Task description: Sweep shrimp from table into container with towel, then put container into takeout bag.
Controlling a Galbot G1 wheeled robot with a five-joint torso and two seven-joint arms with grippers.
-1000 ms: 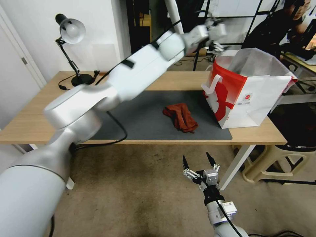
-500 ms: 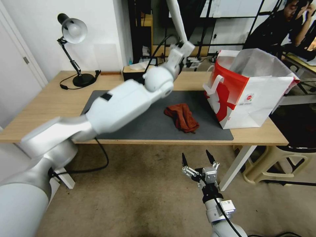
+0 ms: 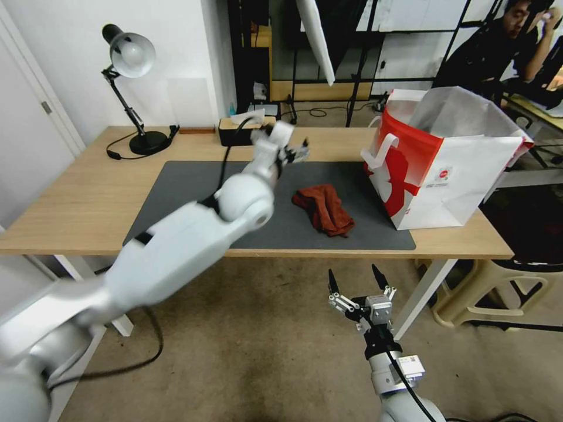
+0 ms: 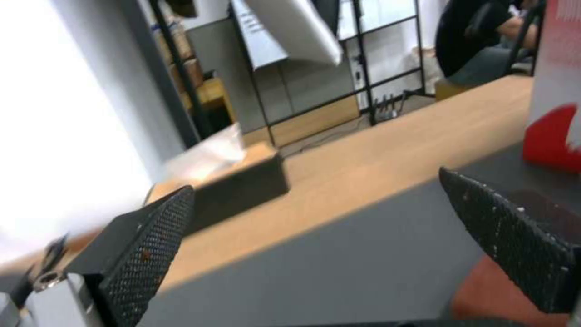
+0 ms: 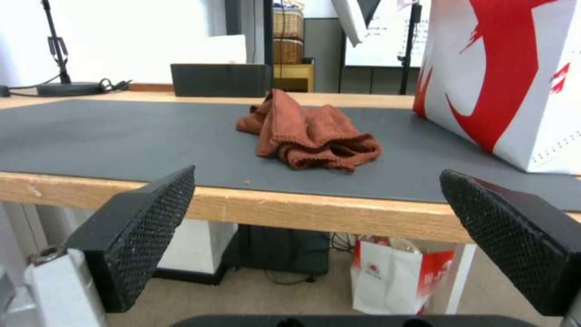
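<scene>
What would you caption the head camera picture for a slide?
Left gripper open above the mat, right gripper open in front of the table, towel beside the bag.

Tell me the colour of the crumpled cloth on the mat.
Rust red. The cloth shows best in the right wrist view.

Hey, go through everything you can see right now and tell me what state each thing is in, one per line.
White and red paper takeout bag: upright on the table, top open.
Rust-red cloth towel: crumpled on the dark grey mat, untouched.
Black desk lamp: standing at the table's far left corner.
Black tissue box: a tissue sticking up.
Left gripper: open, empty, above the mat.
Right gripper: open, empty, in front of the near table edge.
</scene>
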